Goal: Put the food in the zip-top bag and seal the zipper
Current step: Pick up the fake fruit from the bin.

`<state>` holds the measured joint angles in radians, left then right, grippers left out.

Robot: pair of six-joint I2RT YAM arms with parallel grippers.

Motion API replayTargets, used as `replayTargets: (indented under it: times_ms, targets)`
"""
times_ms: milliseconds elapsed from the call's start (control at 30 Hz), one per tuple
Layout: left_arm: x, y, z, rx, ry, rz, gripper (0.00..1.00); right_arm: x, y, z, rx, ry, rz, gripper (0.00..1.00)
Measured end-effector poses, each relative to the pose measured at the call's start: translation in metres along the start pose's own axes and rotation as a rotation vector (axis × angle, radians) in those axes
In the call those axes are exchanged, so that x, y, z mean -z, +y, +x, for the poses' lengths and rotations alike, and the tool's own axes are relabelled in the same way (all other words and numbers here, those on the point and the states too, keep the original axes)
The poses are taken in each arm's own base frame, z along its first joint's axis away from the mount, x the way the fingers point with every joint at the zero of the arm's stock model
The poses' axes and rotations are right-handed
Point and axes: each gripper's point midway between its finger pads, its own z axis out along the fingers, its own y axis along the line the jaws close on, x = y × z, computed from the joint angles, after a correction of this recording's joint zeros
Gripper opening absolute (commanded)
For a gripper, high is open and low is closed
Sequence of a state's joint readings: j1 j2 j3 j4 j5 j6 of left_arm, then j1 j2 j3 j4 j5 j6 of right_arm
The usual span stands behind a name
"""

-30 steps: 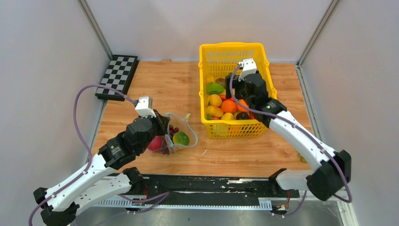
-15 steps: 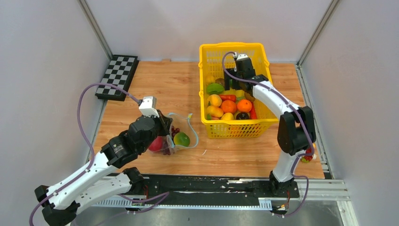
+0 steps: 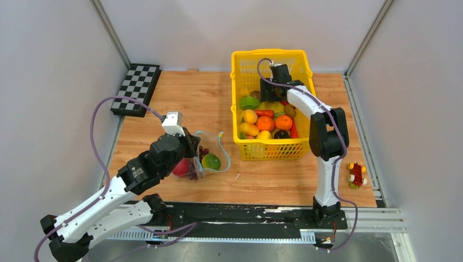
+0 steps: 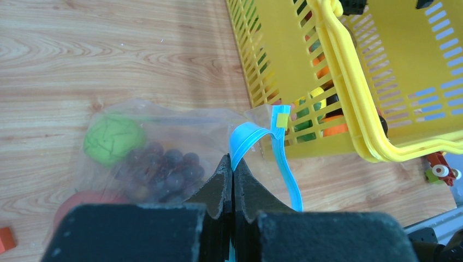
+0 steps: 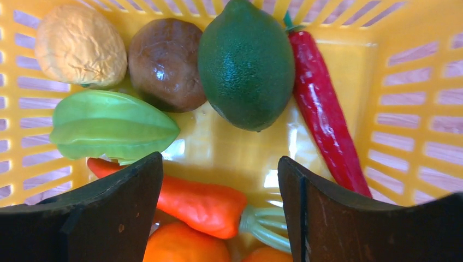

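Observation:
The clear zip-top bag [image 3: 207,155] lies on the wooden table left of the basket, its mouth open. It holds a green fruit [image 4: 112,139], dark grapes [image 4: 164,169] and a red fruit [image 4: 82,202]. My left gripper [image 4: 233,164] is shut on the teal zipper [image 4: 248,136] and holds that edge up. My right gripper [image 5: 221,185] is open inside the yellow basket [image 3: 271,57], just above an orange carrot [image 5: 196,204]. Beyond it lie a lime [image 5: 245,63], a red chili [image 5: 322,109], a green star fruit [image 5: 112,125] and a brown fruit [image 5: 164,63].
The basket also holds oranges and yellow fruits near its front [image 3: 267,125]. A checkered board [image 3: 136,87] lies at the back left. A small red and green toy [image 3: 356,174] lies by the table's right edge. Grey walls close in on both sides.
My right arm has folded up and its gripper has come down lower into the basket. My left gripper still holds the zipper and has hardly moved.

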<state>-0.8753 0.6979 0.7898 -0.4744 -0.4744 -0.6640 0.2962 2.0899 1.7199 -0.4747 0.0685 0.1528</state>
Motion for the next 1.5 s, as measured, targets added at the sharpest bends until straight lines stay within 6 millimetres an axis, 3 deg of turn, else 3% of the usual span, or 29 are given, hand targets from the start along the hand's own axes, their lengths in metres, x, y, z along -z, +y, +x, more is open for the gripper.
replayTargets:
  times_ms: [167, 233, 400, 667, 967, 1100, 1267, 1433, 1500]
  targets:
    - [0.001, -0.001, -0.001, 0.002, -0.001, 0.005, 0.0, -0.022, 0.008, 0.01, -0.011, 0.048, -0.036, 0.72]
    - [0.001, -0.002, 0.0, 0.002, 0.004, 0.011, 0.0, -0.027, 0.01, 0.004, -0.014, 0.044, -0.038, 0.62]
    - [0.002, -0.004, 0.001, 0.006, 0.011, 0.027, 0.0, -0.027, 0.009, -0.001, -0.019, 0.034, -0.036, 0.5]
    - [0.004, -0.006, 0.002, 0.01, 0.014, 0.039, 0.0, -0.026, 0.009, 0.0, -0.026, 0.039, -0.053, 0.76]
    - [0.003, -0.007, 0.003, 0.008, 0.022, 0.042, 0.0, -0.03, -0.011, -0.01, -0.031, 0.005, 0.031, 0.79]
    - [0.002, -0.007, 0.004, 0.005, 0.025, 0.039, 0.0, -0.046, -0.015, -0.021, -0.033, -0.018, 0.041, 0.71]
    - [0.001, -0.007, 0.005, 0.003, 0.028, 0.037, 0.0, -0.069, -0.019, -0.002, -0.029, 0.028, 0.049, 0.6]
    - [0.001, -0.007, 0.005, 0.003, 0.029, 0.036, 0.0, -0.07, -0.019, -0.001, -0.029, 0.028, 0.048, 0.44]
    - [0.001, -0.007, 0.005, 0.003, 0.028, 0.037, 0.0, -0.068, -0.019, 0.0, -0.027, 0.021, 0.042, 0.42]
